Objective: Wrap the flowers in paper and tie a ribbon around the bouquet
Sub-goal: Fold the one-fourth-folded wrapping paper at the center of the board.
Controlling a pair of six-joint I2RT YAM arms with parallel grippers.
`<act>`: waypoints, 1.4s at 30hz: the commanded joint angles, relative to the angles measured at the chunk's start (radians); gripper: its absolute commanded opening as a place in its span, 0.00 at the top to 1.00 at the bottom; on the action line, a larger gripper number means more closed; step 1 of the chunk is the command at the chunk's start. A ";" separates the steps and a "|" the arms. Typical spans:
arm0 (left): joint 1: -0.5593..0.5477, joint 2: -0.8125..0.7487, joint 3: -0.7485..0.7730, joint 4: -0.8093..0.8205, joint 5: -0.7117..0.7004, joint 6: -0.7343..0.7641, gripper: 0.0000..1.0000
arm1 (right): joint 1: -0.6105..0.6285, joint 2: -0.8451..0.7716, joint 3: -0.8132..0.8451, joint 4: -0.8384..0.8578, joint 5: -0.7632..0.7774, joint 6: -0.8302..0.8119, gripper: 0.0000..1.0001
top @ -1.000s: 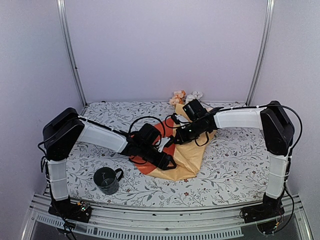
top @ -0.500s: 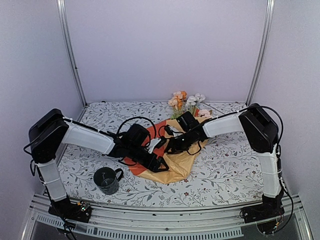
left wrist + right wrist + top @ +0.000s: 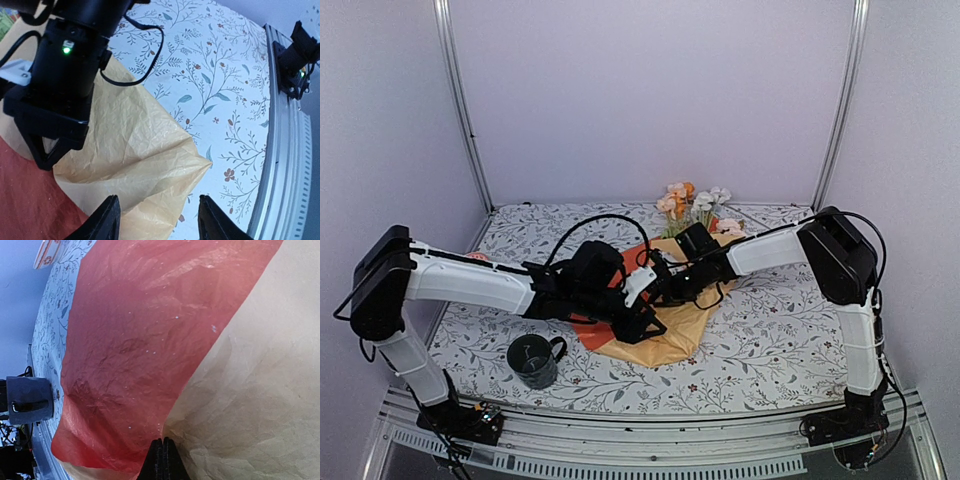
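The paper (image 3: 682, 322) lies crumpled mid-table, mustard-yellow side up on the right, orange-red side (image 3: 603, 330) showing on the left. Flowers (image 3: 686, 204) with peach, orange and white heads stand at its far end; their stems are partly hidden by the paper and the arm. My left gripper (image 3: 642, 322) is open over the near yellow flap (image 3: 150, 165), one of its fingers (image 3: 106, 221) on each side of it. My right gripper (image 3: 162, 450) is shut, pinching the paper where the red face (image 3: 130, 340) meets the yellow. Its body (image 3: 60, 75) shows in the left wrist view. The ribbon is out of view.
A dark mug (image 3: 532, 360) stands near the front left, also seen in the right wrist view as the mug (image 3: 30, 400). The metal front rail (image 3: 280, 165) runs close to the paper's corner. Black cables loop over the paper.
The right arm drew in leftward and the flower heads came up into clearer view. The left arm lifted its gripper, its shoulder swinging left, and its jaws narrowed over the yellow flap.
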 commanded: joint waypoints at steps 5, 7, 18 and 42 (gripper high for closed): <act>-0.069 0.110 0.056 0.156 -0.260 0.268 0.41 | -0.022 0.008 -0.043 0.082 -0.132 0.022 1.00; -0.068 0.158 0.104 0.121 -0.302 0.268 0.41 | -0.026 0.007 -0.048 0.082 -0.143 0.019 1.00; -0.076 0.188 0.162 0.083 -0.202 0.293 0.49 | -0.039 0.007 -0.049 0.081 -0.177 0.002 1.00; -0.079 0.237 -0.005 -0.022 -0.161 0.201 0.59 | -0.083 -0.349 -0.020 -0.134 -0.016 -0.009 0.67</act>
